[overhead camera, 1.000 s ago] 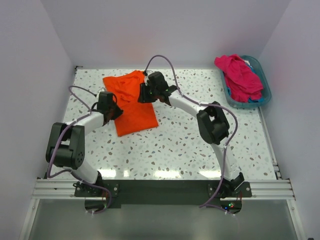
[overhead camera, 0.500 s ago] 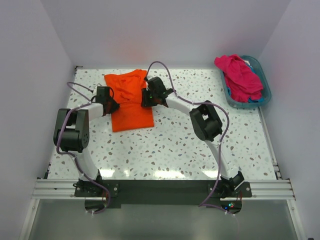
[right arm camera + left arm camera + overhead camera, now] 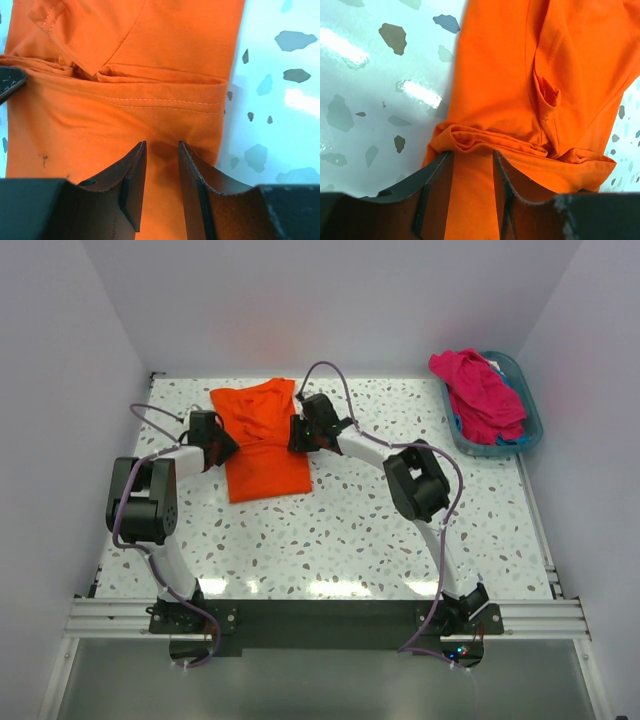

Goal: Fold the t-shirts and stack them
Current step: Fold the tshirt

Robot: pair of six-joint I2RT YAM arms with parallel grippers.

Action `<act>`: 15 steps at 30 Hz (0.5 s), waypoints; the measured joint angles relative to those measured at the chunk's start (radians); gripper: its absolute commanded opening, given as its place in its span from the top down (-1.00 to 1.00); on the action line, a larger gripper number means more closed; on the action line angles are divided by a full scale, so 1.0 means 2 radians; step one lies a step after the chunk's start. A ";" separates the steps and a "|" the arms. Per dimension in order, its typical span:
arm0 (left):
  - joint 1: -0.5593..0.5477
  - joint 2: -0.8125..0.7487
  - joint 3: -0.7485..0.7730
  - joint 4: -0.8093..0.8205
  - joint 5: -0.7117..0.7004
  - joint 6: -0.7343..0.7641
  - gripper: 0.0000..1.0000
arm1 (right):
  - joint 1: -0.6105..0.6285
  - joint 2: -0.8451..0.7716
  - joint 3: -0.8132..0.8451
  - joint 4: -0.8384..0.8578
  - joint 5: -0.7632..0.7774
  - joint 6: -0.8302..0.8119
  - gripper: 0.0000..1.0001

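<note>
Orange shirt (image 3: pixel 262 440) lies on the table (image 3: pixel 380 530), long axis near-to-far. Left gripper (image 3: pixel 222 445) at its left edge, right gripper (image 3: pixel 297 435) at its right edge, both mid-length, equally close. Basket (image 3: pixel 535 425), far right, holds the pink shirt (image 3: pixel 480 390) with blue cloth (image 3: pixel 515 440) under it.
Left wrist: jaws apart, cloth below the gap, folded hem just ahead.
Right wrist: jaws narrowly apart over cloth, nothing visibly pinched.

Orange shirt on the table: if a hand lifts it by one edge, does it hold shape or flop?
Probably flops: the orange t-shirt bunches into soft ridges along its fold. Likely light, since the stitched hem looks thin. Pushed, it would more likely wrinkle than slide whole across the table.
</note>
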 measured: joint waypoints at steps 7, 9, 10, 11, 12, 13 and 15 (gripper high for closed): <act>0.007 0.008 0.004 0.003 0.002 0.000 0.46 | -0.007 0.000 0.000 -0.002 0.003 -0.001 0.28; 0.007 0.023 0.014 0.007 0.007 0.000 0.49 | -0.008 0.000 0.000 -0.002 0.005 -0.001 0.29; 0.007 0.027 0.018 0.011 0.010 0.000 0.50 | -0.009 -0.001 -0.001 -0.002 0.005 -0.001 0.29; 0.007 0.031 0.020 0.015 0.011 0.000 0.51 | -0.009 -0.002 -0.002 -0.002 0.007 -0.001 0.29; 0.006 0.034 0.021 0.020 0.013 0.000 0.51 | -0.009 -0.003 -0.004 -0.002 0.009 -0.001 0.29; 0.003 0.035 0.021 0.025 0.013 0.000 0.52 | -0.010 -0.005 -0.007 -0.002 0.010 -0.001 0.29; -0.004 0.037 0.021 0.030 0.011 0.000 0.53 | -0.011 -0.013 -0.019 -0.003 0.014 -0.002 0.30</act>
